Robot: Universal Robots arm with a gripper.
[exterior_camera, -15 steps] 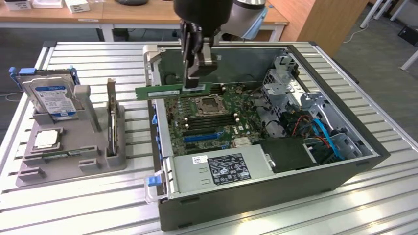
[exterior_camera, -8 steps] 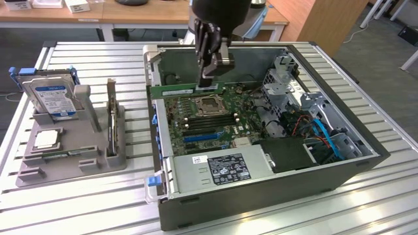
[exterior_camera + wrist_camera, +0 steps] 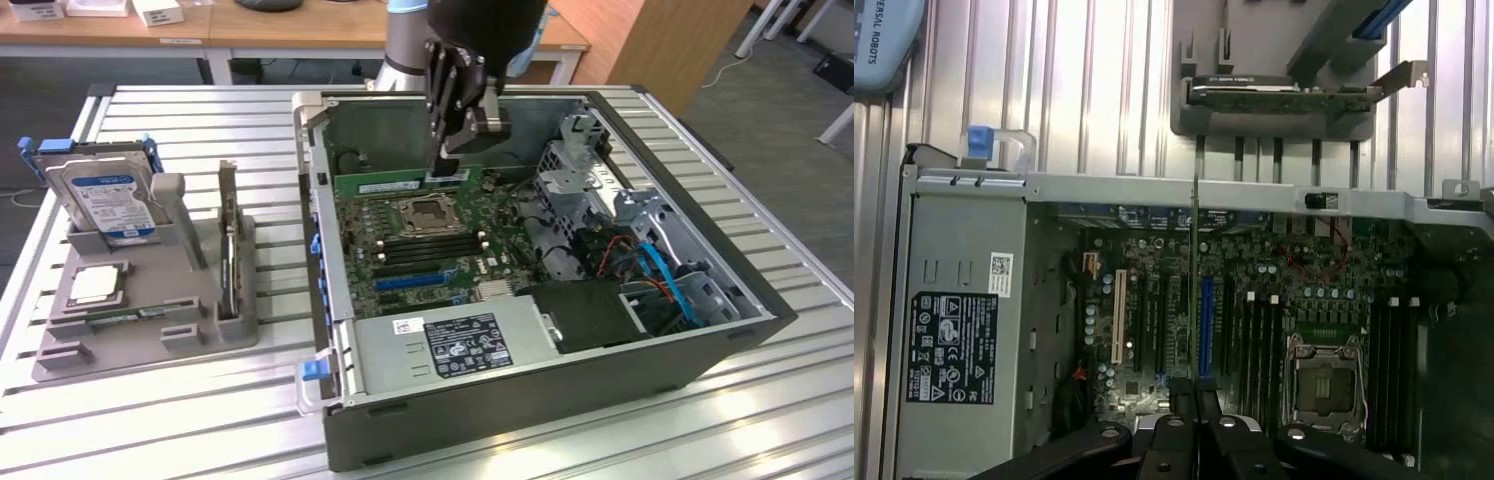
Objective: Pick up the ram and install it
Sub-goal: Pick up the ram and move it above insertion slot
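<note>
Pincer [image 3: 453, 170] clenched on long, thin green circuit-board ram stick [image 3: 390, 184].
Stick hangs edge-down in open black computer case [image 3: 561, 400], over green motherboard [image 3: 470, 268] beside silver processor socket [image 3: 429, 214]; seating unclear. Judged light, stiff, fragile: hold mid-length by the board faces, off the contacts.

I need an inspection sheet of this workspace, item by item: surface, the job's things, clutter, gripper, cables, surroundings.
Surface: slatted metal table, bearing an open computer case.
Job's things: the ram, held level over the motherboard, beside the processor socket; seated or not, cannot tell.
Clutter: grey holder with a hard drive, a processor chip and an expansion card.
Gripper: gripper shut on the ram.
Cables: blue cables inside the case.
Surroundings: wooden desks behind the table.
</note>
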